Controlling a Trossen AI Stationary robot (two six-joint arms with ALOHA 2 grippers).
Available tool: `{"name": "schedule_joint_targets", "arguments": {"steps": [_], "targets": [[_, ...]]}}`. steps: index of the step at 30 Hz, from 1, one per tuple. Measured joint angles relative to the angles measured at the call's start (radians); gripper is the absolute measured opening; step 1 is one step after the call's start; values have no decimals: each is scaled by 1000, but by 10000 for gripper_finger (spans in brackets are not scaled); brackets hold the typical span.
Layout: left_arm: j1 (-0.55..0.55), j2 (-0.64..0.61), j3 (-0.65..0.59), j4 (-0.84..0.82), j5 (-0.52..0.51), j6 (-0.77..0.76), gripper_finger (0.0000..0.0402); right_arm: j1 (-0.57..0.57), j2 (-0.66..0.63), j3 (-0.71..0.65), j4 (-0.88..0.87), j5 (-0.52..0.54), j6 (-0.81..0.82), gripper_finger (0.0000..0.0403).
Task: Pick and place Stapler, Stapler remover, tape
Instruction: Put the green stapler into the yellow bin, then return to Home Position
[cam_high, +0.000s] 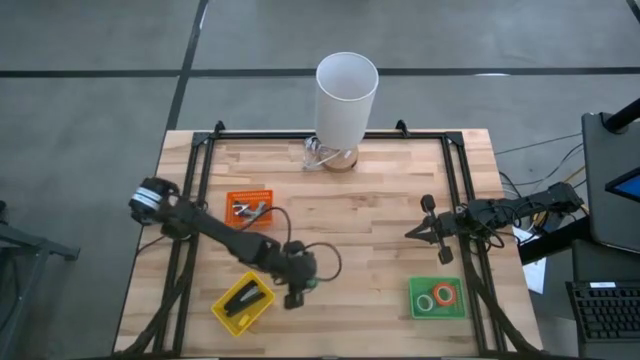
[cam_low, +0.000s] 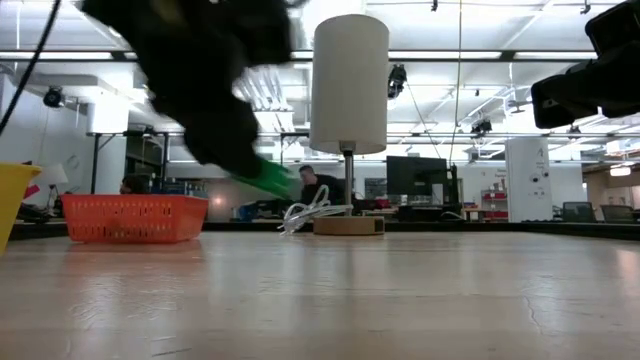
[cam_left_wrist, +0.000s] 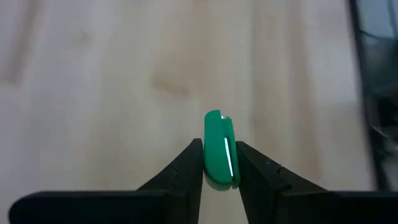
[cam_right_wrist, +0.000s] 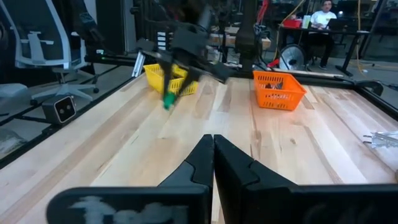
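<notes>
- Left arm reaches across the table's (cam_high: 360, 215) left half toward the near edge. Left gripper (cam_high: 300, 283) sits just right of the yellow tray (cam_high: 243, 303), above the bare wood.
- Left gripper is clenched on a small green tool: in the left wrist view both fingers (cam_left_wrist: 189, 167) press the tool's sides. In the low view the green tool (cam_low: 270, 180) hangs clear of the tabletop.
- Yellow tray, near left: holds the black stapler (cam_high: 241, 297), lying at a slant inside it.
- Orange tray (cam_high: 249, 209), behind the yellow one, left of centre: holds small grey metal pieces (cam_high: 250, 210); cannot tell their exact kind from above.
- Centre, far edge: white lamp (cam_high: 346, 95) on a round wooden base (cam_high: 340, 160), with a coil of pale cord (cam_high: 316, 153) beside the base.
- Green tray (cam_high: 437, 298), near right: holds two tape rings side by side, a pale green one (cam_high: 427, 302) and an orange-red one (cam_high: 446, 294).
- Right arm waits over the table's right edge. Right gripper (cam_high: 413, 232) points inward, well apart from the green tray, its fingers (cam_right_wrist: 202, 158) pressed together with nothing between them.
- Room beyond the table: a person (cam_right_wrist: 323, 14) sits at a desk, seen in the right wrist view.
</notes>
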Motion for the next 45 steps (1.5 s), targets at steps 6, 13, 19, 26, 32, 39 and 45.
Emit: {"name": "schedule_joint_targets", "arguments": {"steps": [6, 13, 19, 26, 32, 39, 45], "targets": [[-131, -126, 0, -177, 0, -148, 88, 0, 0, 0, 0, 0, 0, 8], [-294, -259, -2, -345, -112, -346, 88, 0, 0, 0, 0, 0, 0, 8], [-413, -309, -48, -434, -248, -530, 93, 0, -1, 0, 0, 0, 0, 8], [-477, -311, -136, -429, -282, -739, 94, 0, 0, 0, 0, 0, 0, 9], [-470, -311, -194, -428, -341, -814, 102, 0, 0, 0, 0, 0, 0, 8], [-470, -311, -202, -428, -343, -851, 183, 0, 0, 0, 0, 0, 0, 8], [-469, -312, -194, -426, -345, -773, 227, 0, 0, 0, 0, 0, 0, 8]]}}
